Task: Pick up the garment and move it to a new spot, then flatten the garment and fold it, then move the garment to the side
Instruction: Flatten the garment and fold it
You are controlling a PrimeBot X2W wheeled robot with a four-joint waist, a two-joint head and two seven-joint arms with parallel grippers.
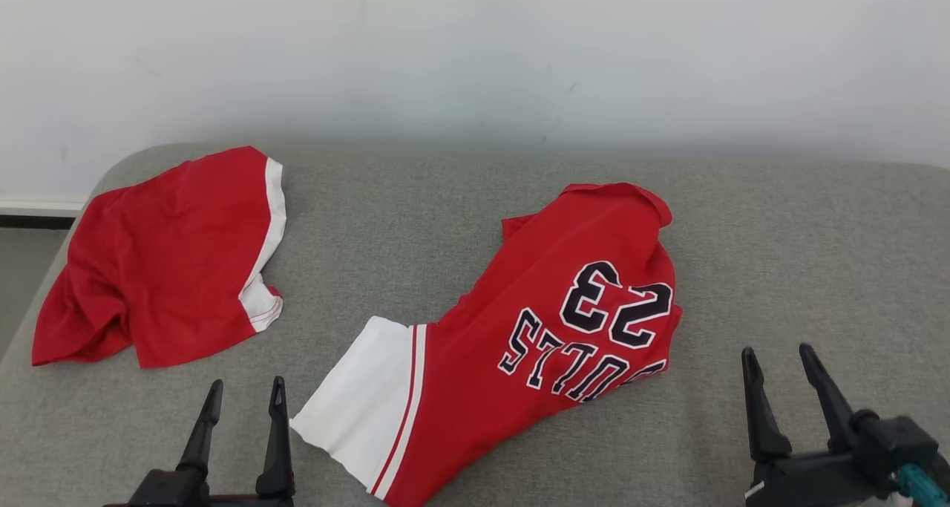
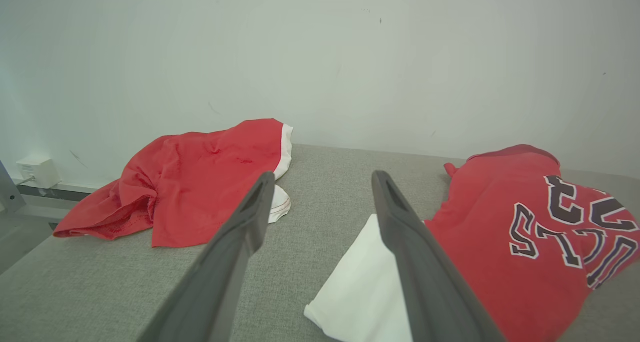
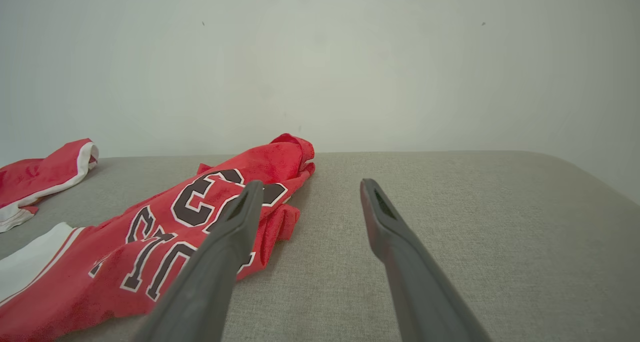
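Shirt (image 1: 549, 329) lay crumpled, middle near | left claw (image 1: 247, 382) and right claw (image 1: 776, 351) both spread wide, empty, one on each side | best grab looked like: pinch two edges deep, lift slowly together

So your garment (image 1: 549, 321) is a red basketball jersey with a dark, white-edged "23" and lettering ending in "ULLS", plus a white panel with thin red stripes at the near end. You're looking at it lying crumpled and unfolded, print side up and upside down in the head view. It runs diagonally from near-left to far-right across the middle of the grey padded surface (image 1: 779, 269), with its far end bunched into a hump.
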